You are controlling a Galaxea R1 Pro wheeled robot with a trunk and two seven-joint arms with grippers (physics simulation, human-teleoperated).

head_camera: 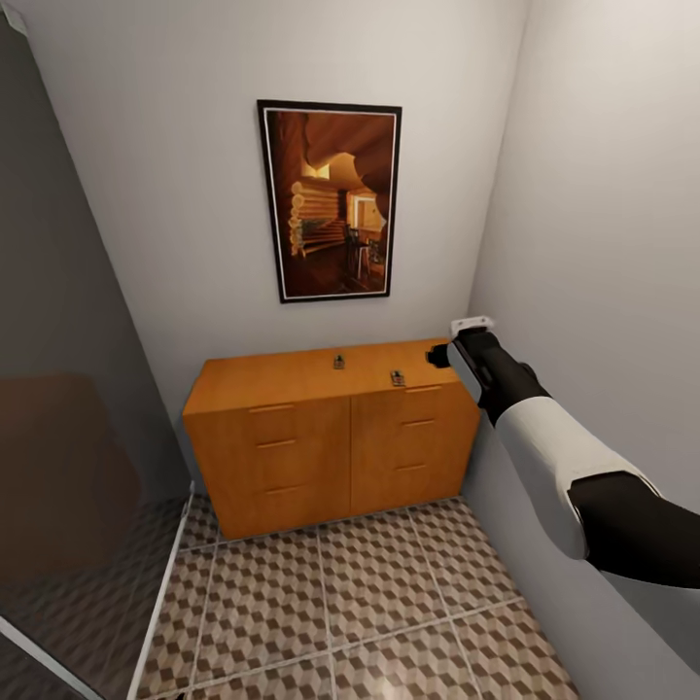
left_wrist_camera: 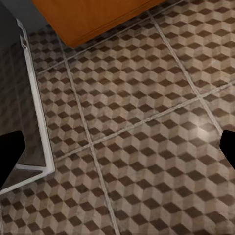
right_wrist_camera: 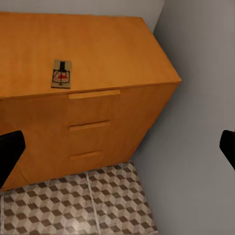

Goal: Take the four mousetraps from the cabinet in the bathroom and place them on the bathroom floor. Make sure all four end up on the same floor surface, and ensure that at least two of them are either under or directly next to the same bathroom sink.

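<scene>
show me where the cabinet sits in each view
Head view: cabinet at centre, against the back wall, two mousetraps on its top.
Left wrist view: just its bottom corner along the upper edge.
Right wrist view: it takes up the upper left, one mousetrap on top.
Shared landmark: the cube-patterned floor.

Two mousetraps on the cabinet top, one further back and one near the front edge, too small in the head view to make out spring or mark. Right gripper over the cabinet's right end is mostly hidden behind its own wrist, jaw state unreadable there; in the right wrist view its fingertips are cut off at the frame edges, same for the left gripper's fingertips. Cabinet's left part cropped in the right wrist view and only a bottom corner in the left wrist view; glass panel left of the cabinet blurs what's behind it.
</scene>
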